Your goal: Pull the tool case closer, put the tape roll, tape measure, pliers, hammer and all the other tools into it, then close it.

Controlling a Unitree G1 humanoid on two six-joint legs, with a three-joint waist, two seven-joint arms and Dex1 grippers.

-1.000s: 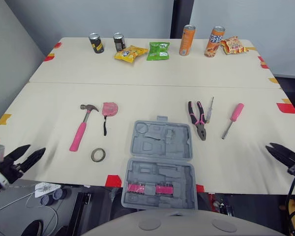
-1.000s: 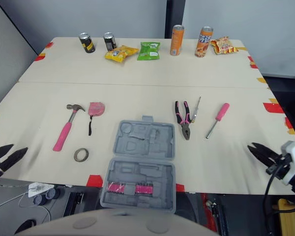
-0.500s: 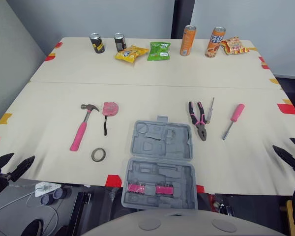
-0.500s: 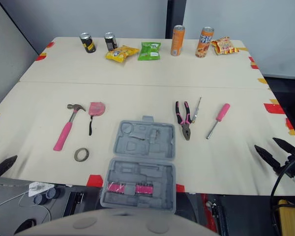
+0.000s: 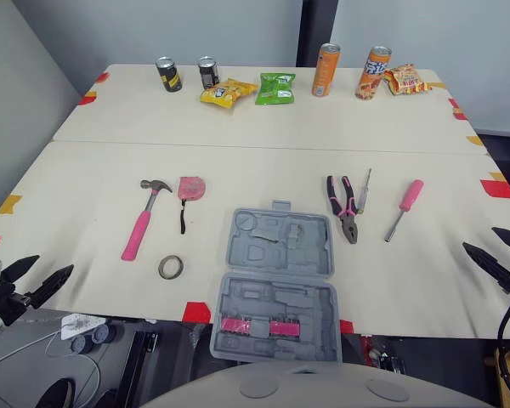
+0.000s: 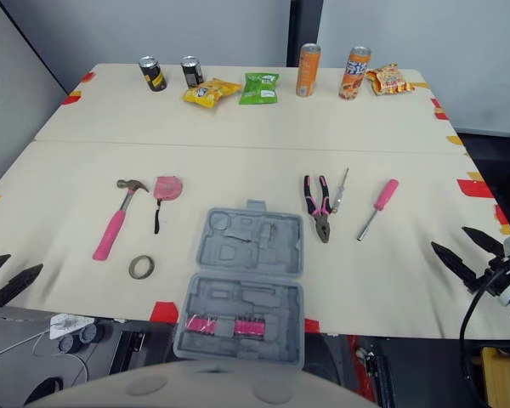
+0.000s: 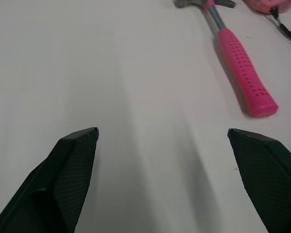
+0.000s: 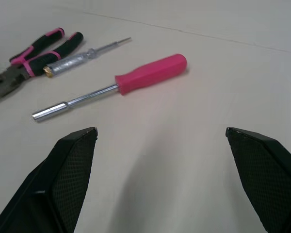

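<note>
Grey tool case (image 5: 276,285) lies open at the near edge of the surface (image 5: 238,127), between both arms and well apart from each. Left fingers (image 5: 51,285) gape wide near the hammer (image 5: 138,231); right fingers (image 5: 489,265) gape wide near the screwdriver (image 5: 404,206).

Front edge of the table (image 5: 238,136), over one second: the left gripper (image 5: 55,262) slid back off the near left corner half a second ago and has now edged forward again, stopping short of where it began, with its fingers a touch wider apart. Over at the right edge, the right gripper (image 6: 449,237) has barely shifted, but its two fingers have spread from nearly together to well apart.
</note>
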